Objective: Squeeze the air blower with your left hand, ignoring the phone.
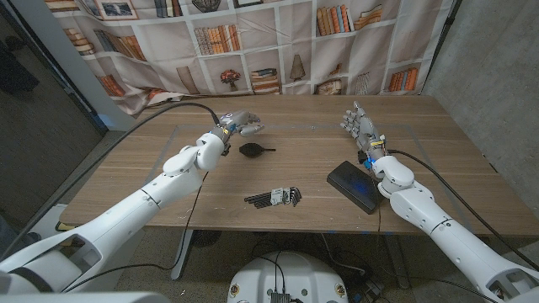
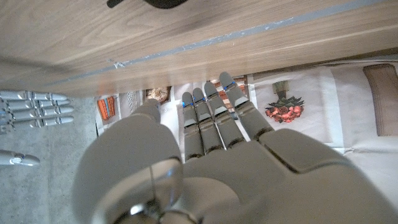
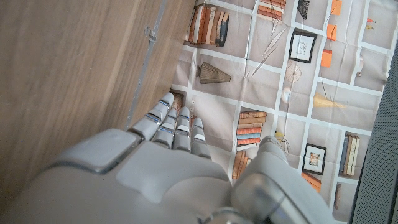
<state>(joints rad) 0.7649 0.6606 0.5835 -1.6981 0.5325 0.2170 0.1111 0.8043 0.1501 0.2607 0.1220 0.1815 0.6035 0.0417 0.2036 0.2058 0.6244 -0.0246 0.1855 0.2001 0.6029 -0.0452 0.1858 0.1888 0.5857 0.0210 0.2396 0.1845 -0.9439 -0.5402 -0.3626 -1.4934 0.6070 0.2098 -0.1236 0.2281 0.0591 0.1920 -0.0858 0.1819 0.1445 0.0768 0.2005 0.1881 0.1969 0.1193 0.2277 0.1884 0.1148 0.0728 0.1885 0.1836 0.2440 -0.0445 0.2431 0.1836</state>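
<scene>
The black air blower (image 1: 253,151) lies on the wooden table (image 1: 303,126) left of the middle, its nozzle pointing to the right. My left hand (image 1: 240,122) hovers just behind it, fingers only partly open, holding nothing. In the left wrist view the left hand (image 2: 211,137) points towards the table's far edge, and the blower (image 2: 165,3) shows as a dark shape at the picture's edge. The black phone (image 1: 354,187) lies at the right near my right wrist. My right hand (image 1: 360,126) is held level behind it, fingers spread, and nothing is in my right hand (image 3: 168,162) in its wrist view.
A set of dark hex keys (image 1: 274,198) lies near the table's front edge, between the blower and the phone. A bookshelf-printed curtain (image 1: 278,42) hangs behind the table. Cables run along both arms over the tabletop.
</scene>
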